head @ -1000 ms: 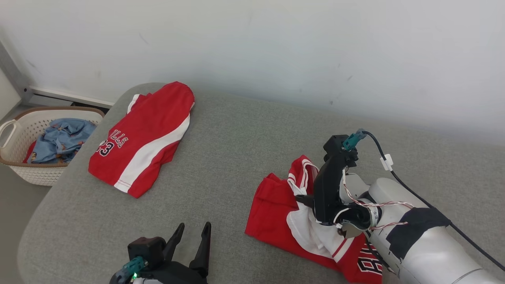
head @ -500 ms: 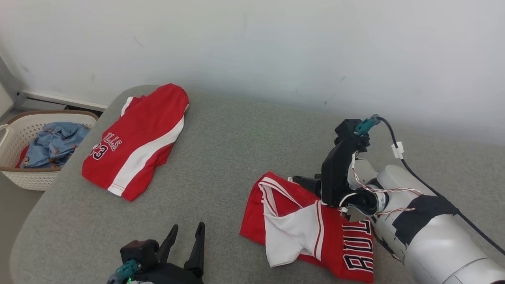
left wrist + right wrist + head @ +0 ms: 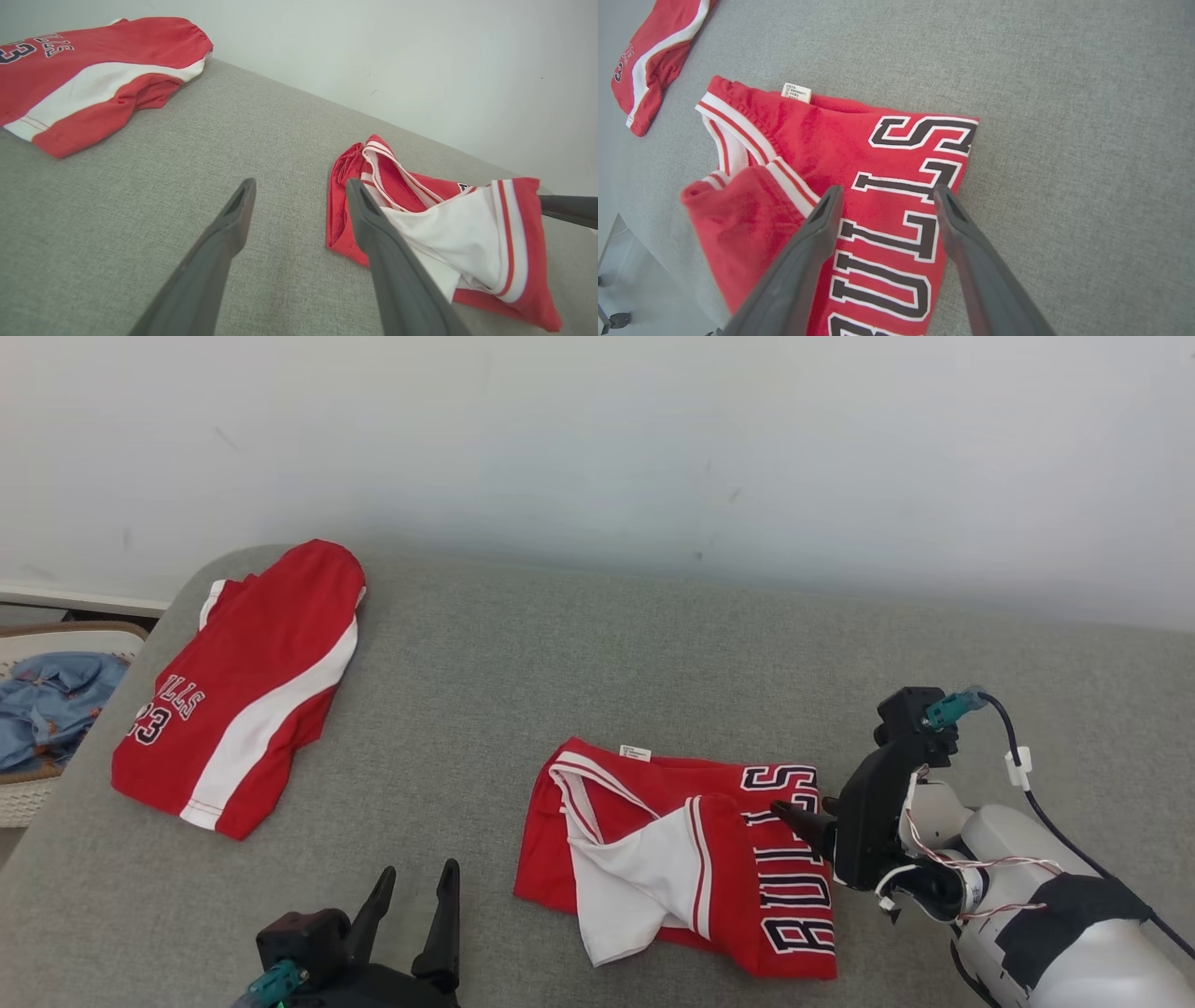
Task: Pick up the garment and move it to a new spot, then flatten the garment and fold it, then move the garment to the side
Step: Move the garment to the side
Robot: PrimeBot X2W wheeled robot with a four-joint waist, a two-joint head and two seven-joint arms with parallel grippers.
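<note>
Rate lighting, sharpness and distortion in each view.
Head view: soft even light, faint shadow under the jersey, no glare. Left wrist view: wide-angle stretch, the left gripper looms large and slightly soft. Right wrist view: the lettering reads crisp.

basket point(image 3: 23, 800) cut off by left edge | tag point(image 3: 796, 92) print too small to read | jersey point(image 3: 822, 135) lettering runs off bottom edge, right wrist view | left hand point(image 3: 419, 870) base cut by bottom edge
</note>
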